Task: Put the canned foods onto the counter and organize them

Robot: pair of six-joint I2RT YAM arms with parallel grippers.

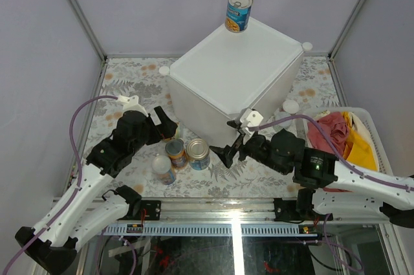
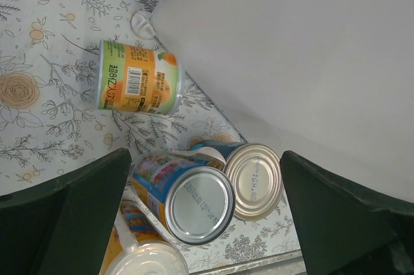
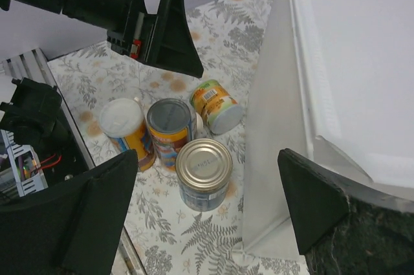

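Note:
The counter point(image 1: 233, 71) is a white cube in the middle of the table. One blue can point(image 1: 238, 11) stands on its far corner. Three cans stand close together at its near left: a gold-topped one point(image 1: 197, 153), a silver-topped one point(image 1: 176, 152) and a white-lidded one point(image 1: 163, 168). An orange-and-green can point(image 2: 139, 85) lies on its side beside the counter wall. My left gripper point(image 1: 165, 126) is open and empty above that group point(image 2: 207, 217). My right gripper point(image 1: 228, 139) is open and empty, just right of the gold-topped can point(image 3: 204, 171).
A white slatted basket point(image 1: 375, 126) of red and yellow cloths stands at the right. Small white round knobs point(image 1: 164, 70) are at the counter's corners. Metal frame posts stand at the back corners.

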